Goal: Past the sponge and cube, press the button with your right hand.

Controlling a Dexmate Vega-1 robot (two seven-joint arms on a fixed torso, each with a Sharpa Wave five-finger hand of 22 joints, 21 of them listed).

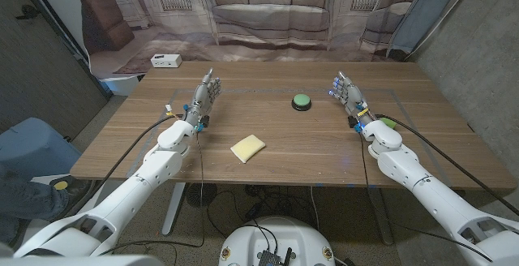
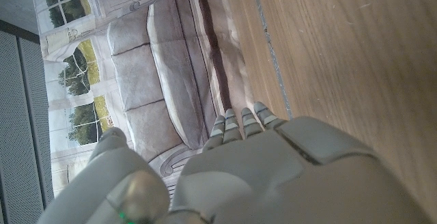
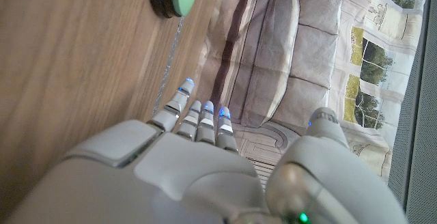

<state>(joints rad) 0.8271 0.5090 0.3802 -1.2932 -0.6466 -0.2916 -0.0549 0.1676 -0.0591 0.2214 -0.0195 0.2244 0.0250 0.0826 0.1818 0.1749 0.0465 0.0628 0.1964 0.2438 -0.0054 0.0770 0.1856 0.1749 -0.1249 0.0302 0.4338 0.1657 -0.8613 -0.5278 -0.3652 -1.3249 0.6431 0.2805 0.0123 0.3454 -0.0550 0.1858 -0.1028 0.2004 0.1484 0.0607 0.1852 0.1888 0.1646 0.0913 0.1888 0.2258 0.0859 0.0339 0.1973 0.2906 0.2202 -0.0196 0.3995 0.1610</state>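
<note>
At the left of the head view my left hand [image 1: 206, 94] hovers above the wooden surface [image 1: 284, 148], fingers spread and holding nothing. The yellow sponge [image 1: 248, 148] lies at lower centre; I can make out no cube. The green button [image 1: 302, 101] sits at upper centre, well apart from my right hand [image 1: 347, 93], whose fingers are spread and empty, its palm side hidden.

Head camera looks down over the whole worktop [image 1: 324, 148] from behind both arms; each wrist camera sits close behind its own hand, turned, facing the sofa backdrop [image 2: 164, 108]; head and right wrist views share the button [image 1: 302, 101].
</note>
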